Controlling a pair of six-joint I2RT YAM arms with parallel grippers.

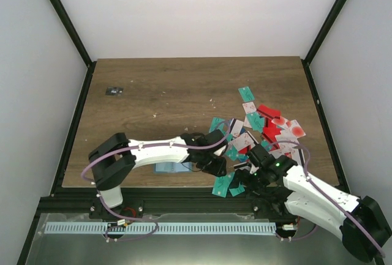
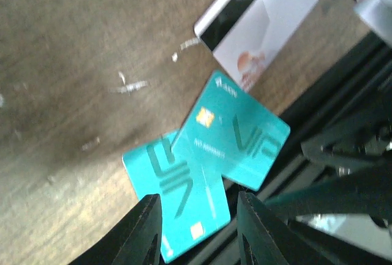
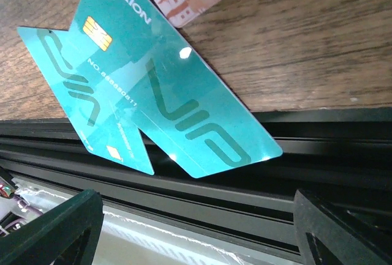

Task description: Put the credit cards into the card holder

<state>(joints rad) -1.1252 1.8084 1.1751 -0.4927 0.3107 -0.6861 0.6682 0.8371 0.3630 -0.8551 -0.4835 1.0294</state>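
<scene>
Cards: two teal cards [image 2: 236,139] overlap at the counter's [image 1: 153,93] near edge, corners hanging over it; other cards [image 1: 269,127] are piled further right.
Card holder [image 1: 168,168]: on the counter, near the pair's left.
Left gripper [image 2: 197,216]: jaws narrow, empty, above the pair.
Right gripper [image 3: 199,228]: jaws wide, empty.
Risk: imo one nudge slides them off the edge, or the arms bump.

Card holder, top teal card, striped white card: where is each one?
card holder [image 1: 168,169], top external view, its visible near edge
top teal card [image 3: 165,87], right wrist view, its middle
striped white card [image 2: 275,14], left wrist view, its white face
</scene>
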